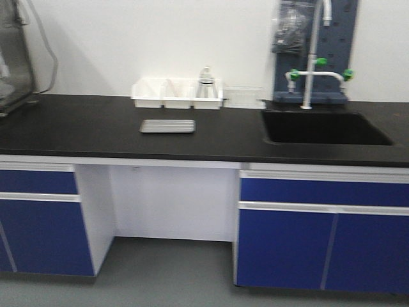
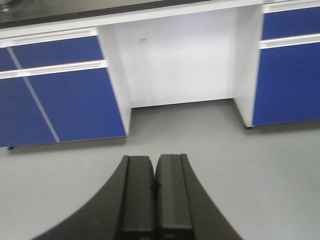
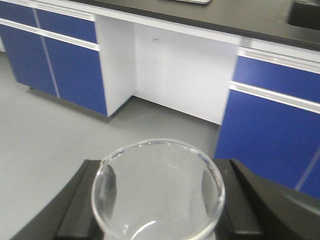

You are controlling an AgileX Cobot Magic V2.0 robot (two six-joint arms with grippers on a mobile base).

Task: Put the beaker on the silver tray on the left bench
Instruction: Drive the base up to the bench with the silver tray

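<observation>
The clear glass beaker (image 3: 157, 192) sits between the black fingers of my right gripper (image 3: 157, 200), which is shut on it and holds it above the grey floor, facing the cabinets. The silver tray (image 1: 167, 126) lies flat on the black bench (image 1: 96, 131) in front of a white wall; its edge shows at the top of the right wrist view (image 3: 192, 1). My left gripper (image 2: 155, 192) is shut and empty, its pads pressed together above the floor. Neither gripper shows in the front view.
White bins (image 1: 177, 94) with a flask (image 1: 206, 83) stand behind the tray. A black sink (image 1: 323, 126) with a tap (image 1: 311, 64) is at the right. A machine (image 1: 14, 57) stands far left. Blue cabinets (image 1: 319, 233) flank a white knee recess (image 1: 172, 201).
</observation>
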